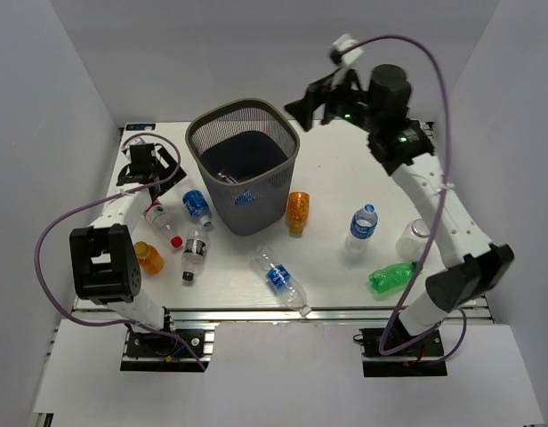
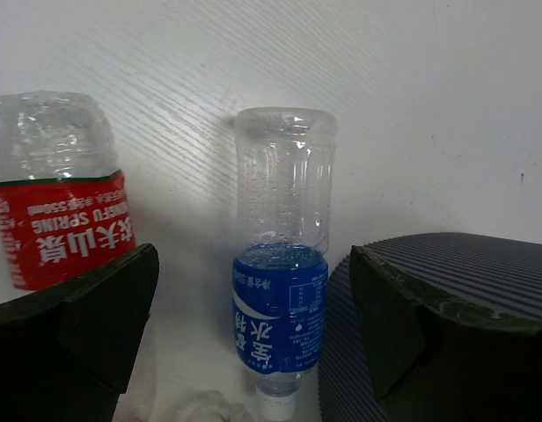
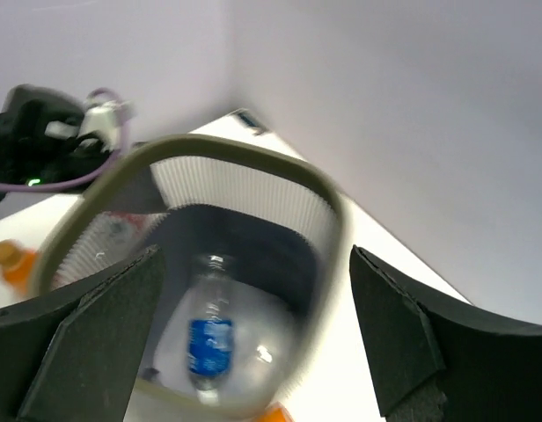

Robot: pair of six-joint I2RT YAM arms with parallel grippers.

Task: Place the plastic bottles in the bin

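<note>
Bin (image 1: 267, 206): dark grey wire mesh, rounded-square rim, largest item on the white worktop (image 1: 345, 169), set back and left of centre. Contents: at least one bottle inside (image 3: 209, 338), blue-labelled, lying on the bottom.

Right gripper (image 1: 298, 107): high over the bin's far right rim, jaws apart, nothing in them.

Left gripper (image 1: 157, 181): low at the bin's left side, jaws spread wide, empty. Blue-label bottle (image 2: 281, 290) lies ahead of the gap between them, cap end nearest. Red-label bottle (image 2: 60, 211) lies just beside it, partly behind one finger.

Loose on the worktop: nine bottles counted. The left group also has a black-label bottle (image 1: 194, 252) and an orange bottle (image 1: 149, 258). Second orange bottle (image 1: 297, 211) sits just beside the bin's front right. On the right side are an upright bottle (image 1: 363, 227), a clear jar (image 1: 415, 238) and a green bottle (image 1: 391, 277). Front bottle (image 1: 281, 277) lies near the front edge.

Risks, as judged: closing may catch the red-label bottle too, or scrape the mesh wall close beside the other finger. Thin round plastic may squirt out and roll. The front bottle could go over the edge if knocked.

Writing: red label reads "…FU SPRING" with white Chinese characters. Blue label carries white Chinese characters, fine print illegible.
</note>
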